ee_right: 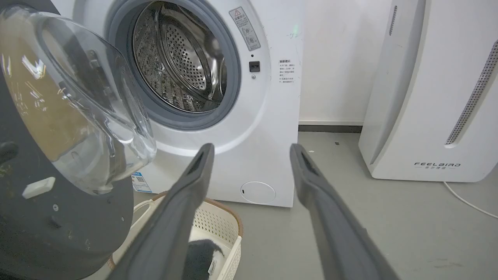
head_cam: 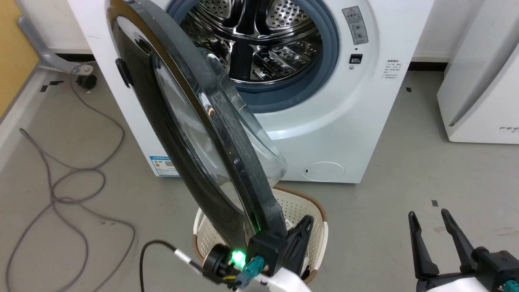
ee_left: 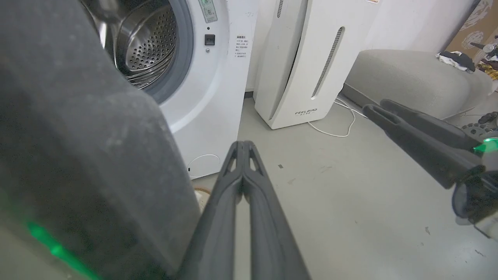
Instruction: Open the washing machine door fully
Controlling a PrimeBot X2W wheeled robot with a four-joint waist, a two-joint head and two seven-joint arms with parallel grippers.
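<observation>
Washing machine door [head_cam: 190, 134]: wide open. White appliance [ee_right: 432, 97], 3 o'clock: "FEELBIRD". Left hand [ee_left: 243, 146]: closed, empty. Right hand [ee_right: 253, 149]: spread, empty.

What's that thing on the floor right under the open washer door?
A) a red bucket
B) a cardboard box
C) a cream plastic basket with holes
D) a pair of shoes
C: a cream perforated basket with a brown rim stands on the floor below the swung-out washing machine door, just in front of the washing machine.
</observation>
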